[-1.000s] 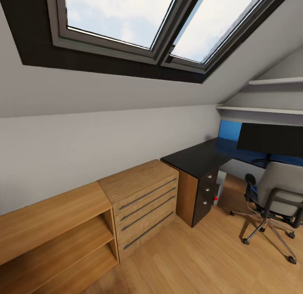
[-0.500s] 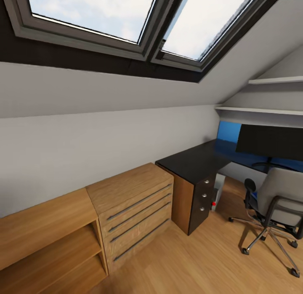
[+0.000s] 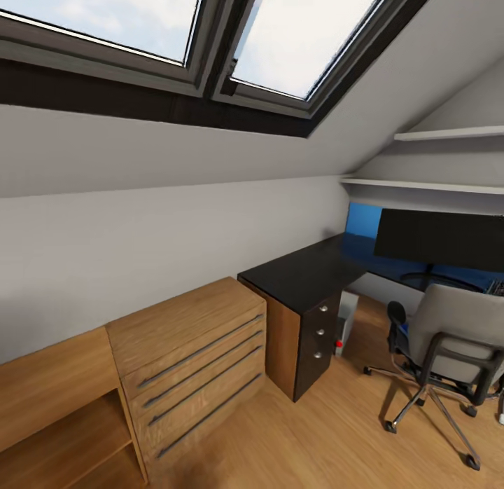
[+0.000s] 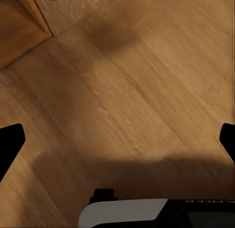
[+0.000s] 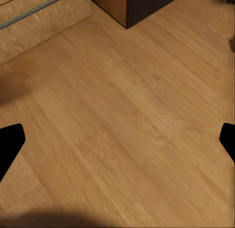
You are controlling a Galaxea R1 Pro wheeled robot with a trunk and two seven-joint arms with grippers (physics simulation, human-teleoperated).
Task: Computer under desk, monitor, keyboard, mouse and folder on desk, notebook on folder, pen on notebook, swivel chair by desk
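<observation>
The glossy black desk runs along the far wall, its black drawer unit at the near end. The wide black monitor stands on the desk at the right. Under the desk, beside the drawers, sits the light-grey computer with a red dot. The grey swivel chair stands on the floor in front of the desk, its back towards me and hiding the seat. The keyboard's edge shows on the desk at the right edge of the view; mouse, notebook and pen are hidden. My left gripper and right gripper hang open over bare wooden floor.
A light-wood drawer chest and an open shelving unit line the left wall under the sloped ceiling with skylights. Two wall shelves and a blue wall panel sit above the desk. Open floor lies between chest and chair.
The whole head view has shifted: the camera has turned right and come nearer, so the chest, desk and chair sit further left and larger. Nothing in the room has moved.
</observation>
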